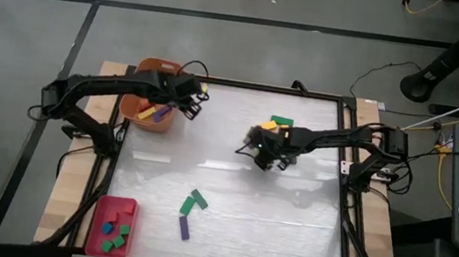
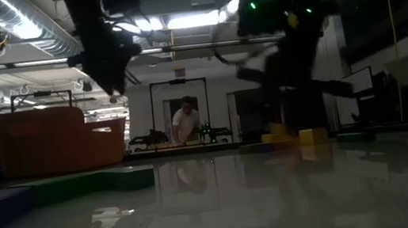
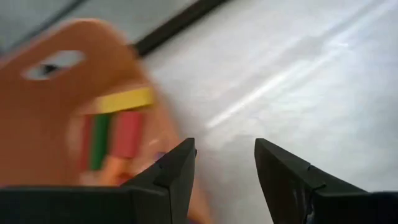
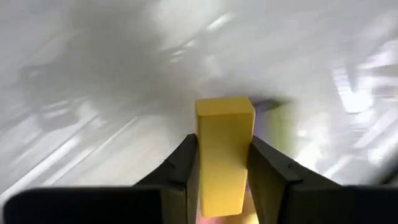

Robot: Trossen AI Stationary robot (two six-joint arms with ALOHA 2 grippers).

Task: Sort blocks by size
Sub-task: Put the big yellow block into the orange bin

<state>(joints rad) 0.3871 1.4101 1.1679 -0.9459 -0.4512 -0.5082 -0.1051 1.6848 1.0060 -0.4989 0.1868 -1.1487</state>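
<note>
Blocks lie in several places on the white table. We see our right hand clamped on a yellow bar, its two fingers pressed against the bar's long sides, at the cluster toward the table's far right, where a green block and another yellow piece lie just beside it. In the low view that same cluster shows as yellow blocks resting on the table under the dark arm.

Our left hand hangs just past the right edge of the orange tub at the far left corner, its fingers spread apart with nothing between them. Inside the tub we make out longer bars: a yellow one, a red one and a green one (the left wrist view is smeared, so finer detail escapes us).

Near the front middle of the table a green bar lies tilted, close to a purple bar. At the front left corner the flat red tray holds short cubes, green and blue among them.

A person shows in the room beyond the table.
</note>
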